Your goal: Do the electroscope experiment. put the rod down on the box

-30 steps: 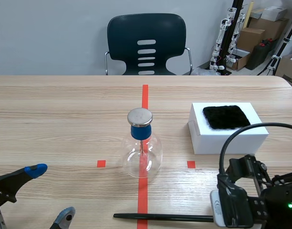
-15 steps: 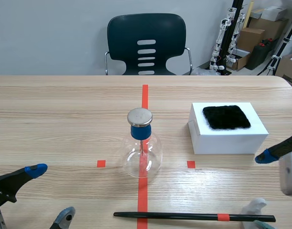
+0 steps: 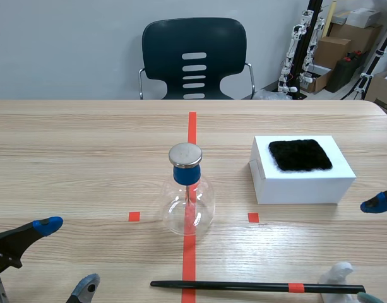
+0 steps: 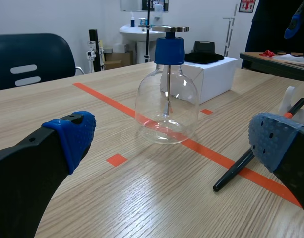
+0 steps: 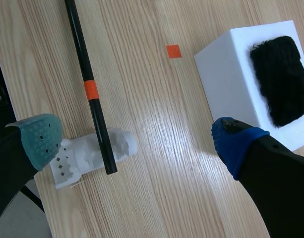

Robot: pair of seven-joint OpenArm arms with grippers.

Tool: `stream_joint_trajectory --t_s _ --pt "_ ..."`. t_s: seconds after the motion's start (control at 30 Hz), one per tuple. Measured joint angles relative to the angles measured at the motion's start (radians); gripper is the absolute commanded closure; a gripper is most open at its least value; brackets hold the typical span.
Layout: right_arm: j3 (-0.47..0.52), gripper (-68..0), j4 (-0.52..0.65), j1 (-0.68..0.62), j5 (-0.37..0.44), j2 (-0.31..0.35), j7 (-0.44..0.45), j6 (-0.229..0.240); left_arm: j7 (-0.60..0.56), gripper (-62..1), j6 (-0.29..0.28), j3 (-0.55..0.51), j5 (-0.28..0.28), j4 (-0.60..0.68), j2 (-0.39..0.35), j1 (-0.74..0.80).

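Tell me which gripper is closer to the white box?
Right. The right gripper hangs beside the white box, off its front corner; the left gripper sits far off, past the flask.

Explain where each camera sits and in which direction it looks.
Scene view: between the arms, facing across the table toward the chair; left gripper and right gripper fingertips show low.
Left wrist view: low over the table, facing the flask past its own open fingers.
Right wrist view: high, looking down at rod and box between its open fingers.
Shared: all show the rod.
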Motion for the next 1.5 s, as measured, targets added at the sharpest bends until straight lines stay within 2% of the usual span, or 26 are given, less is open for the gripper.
stream_joint_trajectory --t_s 0.47,0.57,1.5 --pt "0.0 -62.2 0.0 0.001 0.0 0.0 -0.002 0.0 0.0 -62.3 0.0 0.0 0.0 0.0 0.0 0.0" --pt "0.0 -62.2 0.0 0.001 0.0 0.0 -0.028 0.0 0.0 -62.3 0.0 0.0 0.0 0.0 0.0 0.0" --pt "0.0 -62.2 0.0 0.003 0.0 0.0 -0.027 0.0 0.0 -62.3 0.0 0.0 0.0 0.0 0.0 0.0"
